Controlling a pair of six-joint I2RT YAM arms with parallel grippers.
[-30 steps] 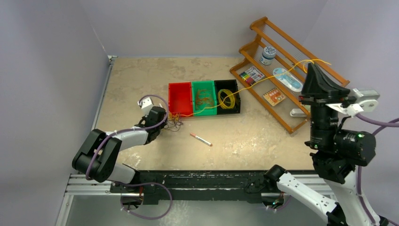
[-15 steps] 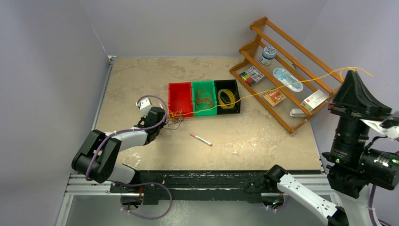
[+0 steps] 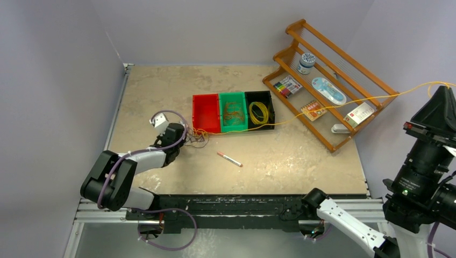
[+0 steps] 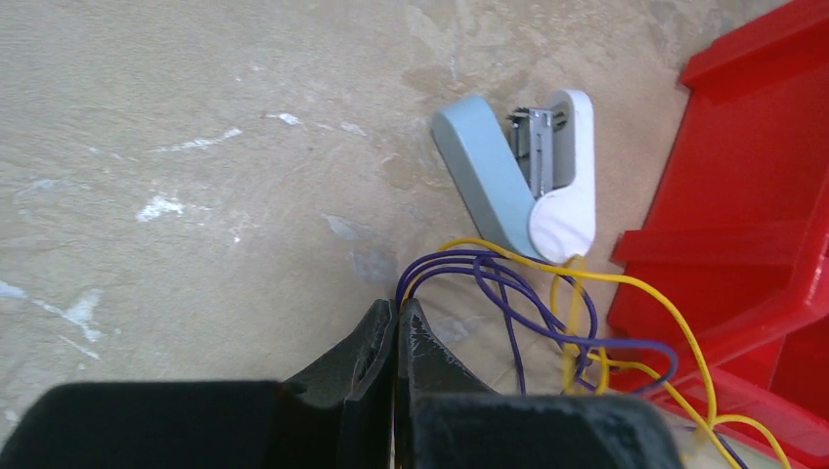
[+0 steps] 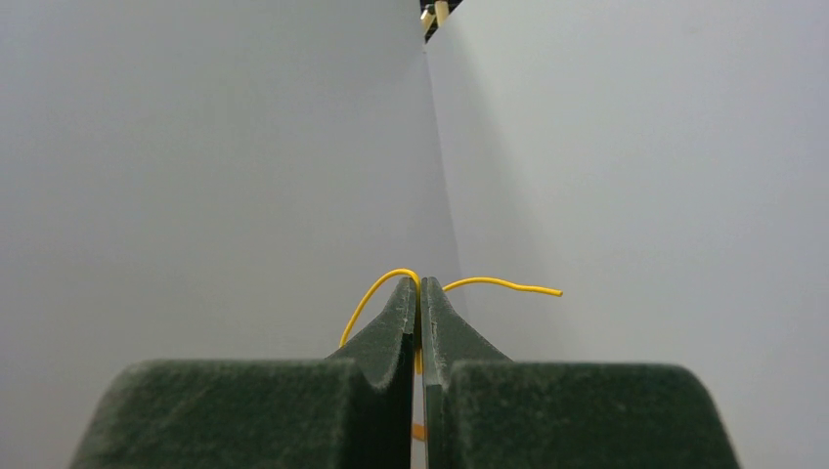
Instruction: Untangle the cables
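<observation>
Pulled further right, thin yellow wire is clamped in right hand; purple wire loops are pinched in left hand.

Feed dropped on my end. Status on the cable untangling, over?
Left gripper shut on purple cable at tangle. Right gripper shut on yellow cable, strand stretched over wooden rack. Stapler beside tangle.
</observation>
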